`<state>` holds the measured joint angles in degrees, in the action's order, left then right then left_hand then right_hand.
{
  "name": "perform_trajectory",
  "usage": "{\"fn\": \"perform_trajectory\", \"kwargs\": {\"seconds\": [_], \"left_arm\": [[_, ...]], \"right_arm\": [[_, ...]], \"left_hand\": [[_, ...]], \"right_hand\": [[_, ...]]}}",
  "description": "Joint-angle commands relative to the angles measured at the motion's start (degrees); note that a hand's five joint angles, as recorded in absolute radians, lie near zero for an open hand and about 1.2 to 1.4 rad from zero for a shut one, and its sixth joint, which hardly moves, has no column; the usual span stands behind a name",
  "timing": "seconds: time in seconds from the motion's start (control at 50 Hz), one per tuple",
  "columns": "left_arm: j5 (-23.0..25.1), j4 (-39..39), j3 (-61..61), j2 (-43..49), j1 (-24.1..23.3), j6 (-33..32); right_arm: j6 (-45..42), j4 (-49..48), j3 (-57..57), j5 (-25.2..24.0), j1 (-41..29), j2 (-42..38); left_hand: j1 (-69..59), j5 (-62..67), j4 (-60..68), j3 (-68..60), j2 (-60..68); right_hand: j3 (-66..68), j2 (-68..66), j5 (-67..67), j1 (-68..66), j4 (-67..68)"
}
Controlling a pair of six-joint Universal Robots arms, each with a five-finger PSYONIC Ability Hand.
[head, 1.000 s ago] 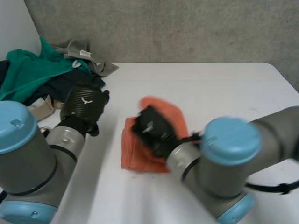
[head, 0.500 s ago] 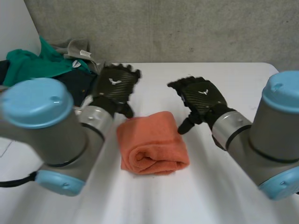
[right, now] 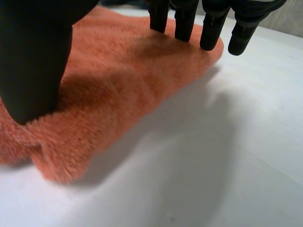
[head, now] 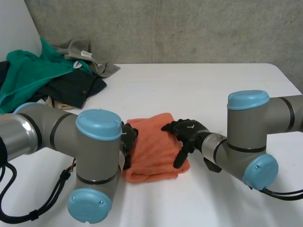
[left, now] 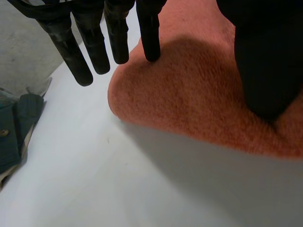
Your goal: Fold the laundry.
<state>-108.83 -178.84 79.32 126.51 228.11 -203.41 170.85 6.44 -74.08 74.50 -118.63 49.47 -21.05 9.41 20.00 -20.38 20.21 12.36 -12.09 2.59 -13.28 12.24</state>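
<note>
In the head view the left arm (head: 97,151) covers most of the left hand (head: 129,138) and one side of the orange towel (head: 154,151). We lose the clothes pile (head: 33,75) past that view's edge.

A thick orange terry towel (head: 154,151) lies folded into a plump, roughly square bundle with rounded, padded edges. It rests flat on the white table (head: 213,90), about midway across it and toward the table's near side. At the table's far left corner sits a loose heap of unfolded clothes: a crumpled teal-green garment (head: 33,75) at the table's left edge, a dark navy piece (head: 75,90) spread toward the table's middle, and a grey-beige one with a white tag (head: 87,59) at the table's back.
</note>
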Motion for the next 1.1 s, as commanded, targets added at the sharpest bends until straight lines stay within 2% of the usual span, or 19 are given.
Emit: {"fn": "perform_trajectory", "kwargs": {"seconds": [0.02, 0.12, 0.22, 0.36, 0.48, 0.58, 0.8, 1.02, 1.1], "left_arm": [[0.5, -0.4, -0.2, -0.2, -0.1, -3.6], [1.0, -1.1, -1.9, -2.1, -0.3, -3.6], [1.8, -3.4, -2.1, -9.6, 0.1, -3.4], [7.2, -5.0, 0.6, -16.3, 0.7, -2.2], [10.0, -5.0, 3.1, -17.5, 1.6, 0.9], [10.1, -5.0, 4.4, -17.4, 1.8, 2.5], [10.1, -5.1, 4.9, -16.9, 1.8, 2.8], [10.5, -5.4, 5.3, -16.9, 1.8, 2.8], [10.5, -5.6, 5.4, -17.0, 1.8, 2.8]], "right_arm": [[-6.6, 0.0, -0.4, 4.9, -0.1, 1.4], [-6.7, -3.0, -3.2, 6.4, 0.8, 8.2], [-4.9, -8.5, -9.1, 7.8, 1.0, 12.6], [5.4, -10.5, -18.8, 8.7, 1.2, 17.2], [14.6, -11.4, -24.4, 7.1, 2.0, 17.1], [20.1, -14.8, -26.5, 2.8, 1.6, 15.8], [21.8, -17.8, -24.0, 2.9, -1.6, 10.2], [21.8, -19.5, -21.0, 5.5, -4.2, 6.2], [22.0, -21.6, -21.0, 6.4, -4.6, 6.2]], "left_hand": [[-0.3, 1.9, 1.3, -0.9, 1.1], [2.3, -0.6, -1.2, 1.6, -1.4], [6.1, -4.5, -5.1, 5.4, -5.3], [8.0, -6.3, -6.9, 7.3, -7.1], [7.5, -5.8, -6.4, 6.8, -6.6], [7.5, -5.8, -6.4, 6.8, -6.6], [7.5, -5.8, -6.4, 6.8, -6.6], [7.3, -5.7, -6.3, 6.6, -6.5], [7.3, -5.7, -6.3, 6.6, -6.5]], "right_hand": [[1.4, -1.7, 1.2, -0.5, 1.5], [1.3, -1.5, 1.0, -0.3, 1.4], [-1.3, 1.0, -1.5, 2.2, -1.1], [0.6, -0.8, 0.4, 0.3, 0.7], [2.1, -2.4, 1.9, -1.2, 2.2], [4.3, -4.5, 4.1, -3.4, 4.4], [8.3, -8.6, 8.1, -7.4, 8.4], [23.4, -23.7, 23.2, -22.5, 23.6], [56.2, -56.5, 56.0, -55.3, 56.3]]}}
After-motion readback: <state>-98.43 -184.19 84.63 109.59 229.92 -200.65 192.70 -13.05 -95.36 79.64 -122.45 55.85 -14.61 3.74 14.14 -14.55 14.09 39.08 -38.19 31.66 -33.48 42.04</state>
